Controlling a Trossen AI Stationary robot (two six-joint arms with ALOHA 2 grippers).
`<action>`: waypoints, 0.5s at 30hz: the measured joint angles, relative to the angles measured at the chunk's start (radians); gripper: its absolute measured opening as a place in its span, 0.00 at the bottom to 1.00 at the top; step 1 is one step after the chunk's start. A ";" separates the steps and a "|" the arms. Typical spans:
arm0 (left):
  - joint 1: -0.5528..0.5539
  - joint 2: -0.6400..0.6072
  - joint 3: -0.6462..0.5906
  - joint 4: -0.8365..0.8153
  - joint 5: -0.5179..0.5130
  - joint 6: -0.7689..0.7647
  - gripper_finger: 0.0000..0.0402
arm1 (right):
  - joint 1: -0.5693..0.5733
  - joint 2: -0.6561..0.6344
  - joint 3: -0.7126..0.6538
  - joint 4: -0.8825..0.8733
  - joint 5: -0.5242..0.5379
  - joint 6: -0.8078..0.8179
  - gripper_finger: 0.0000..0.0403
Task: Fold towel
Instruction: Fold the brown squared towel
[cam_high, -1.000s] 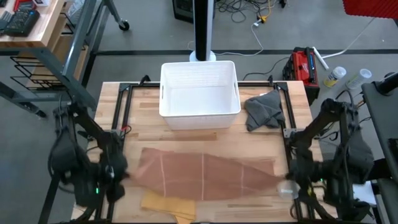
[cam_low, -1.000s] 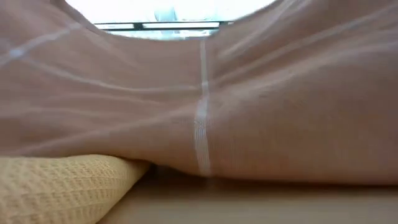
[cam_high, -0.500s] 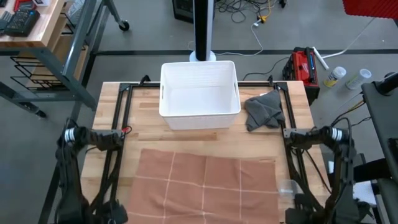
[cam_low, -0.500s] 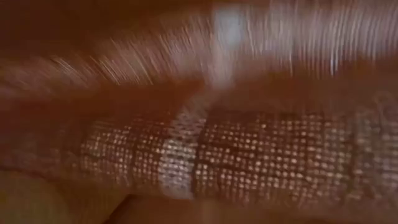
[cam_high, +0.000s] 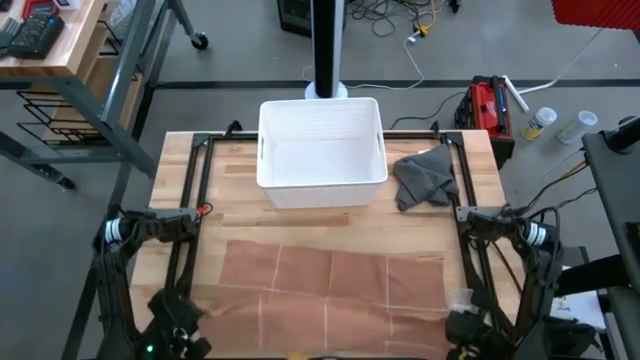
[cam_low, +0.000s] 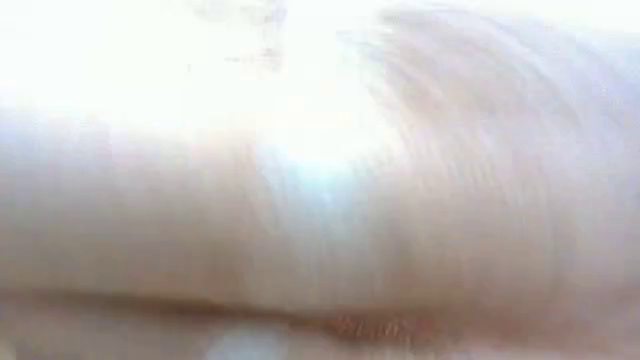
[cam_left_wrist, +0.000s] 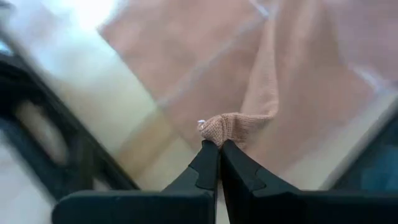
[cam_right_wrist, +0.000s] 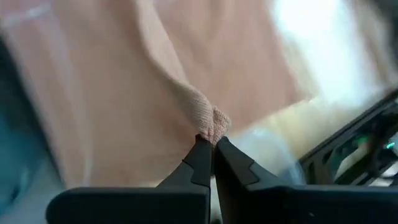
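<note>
On the counter (cam_high: 180, 160), in the high view, the towel (cam_high: 330, 285) lies spread over the near half, from about 7 o'clock to 5 o'clock. Its near edge is lifted at both corners. The left pincer (cam_high: 168, 318) is at 7 o'clock and the right pincer (cam_high: 462, 322) at 5 o'clock, each at one near corner. At 12 o'clock stands a white bin (cam_high: 321, 150), and at 2 o'clock lies a grey cloth (cam_high: 423, 178), apart from the towel.

In the low view only pale pink fabric fills the picture, very near to the camera; nothing more can be told there.

In the left wrist view the left pincer (cam_left_wrist: 219, 145) is clamped on a bunched corner of the towel (cam_left_wrist: 186, 68), and the cloth hangs from it in a fold.

In the right wrist view the right pincer (cam_right_wrist: 212, 142) is clamped on the other corner, with the towel (cam_right_wrist: 112, 87) falling away from it.

I judge the step to be carrying the near edge over toward 12 o'clock. To do it well, both arms should go at the same height and speed, so that the edge stays straight. They should keep the cloth lightly stretched between them and lay the corners exactly upon the far corners, short of the bin.
</note>
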 joint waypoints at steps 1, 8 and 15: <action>0.007 -0.014 -0.037 0.010 0.002 0.026 0.00 | -0.015 -0.002 -0.007 -0.001 0.007 0.011 0.00; 0.064 -0.034 -0.214 0.050 0.005 0.029 0.00 | -0.105 -0.002 -0.084 0.004 0.004 -0.118 0.00; 0.096 -0.042 -0.340 0.040 0.002 0.023 0.00 | -0.156 -0.009 -0.127 0.006 -0.040 -0.408 0.00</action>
